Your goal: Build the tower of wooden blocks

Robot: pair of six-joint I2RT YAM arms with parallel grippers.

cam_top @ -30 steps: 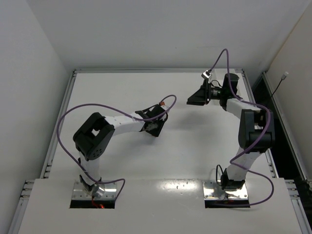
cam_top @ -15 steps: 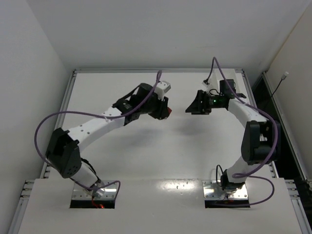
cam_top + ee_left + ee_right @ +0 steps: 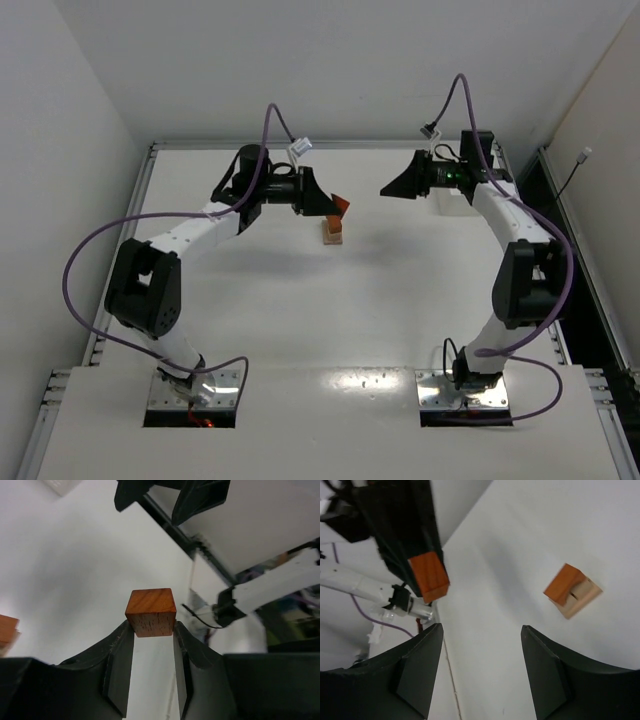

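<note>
Left pincer (image 3: 150,627) grips a reddish cube (image 3: 150,609) by two flat sides, near the small stack (image 3: 332,233) on the far desk (image 3: 400,290); right pincer (image 3: 481,628) hangs released. Cube likely light, stiff, smooth; hold squarely.

The left claw (image 3: 150,630) pinches a reddish-orange cube (image 3: 150,612) at its fingertips.

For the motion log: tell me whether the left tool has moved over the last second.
Yes. The left tool has travelled up the top view, closer to the table's far rail, gripping a reddish cube.
</note>
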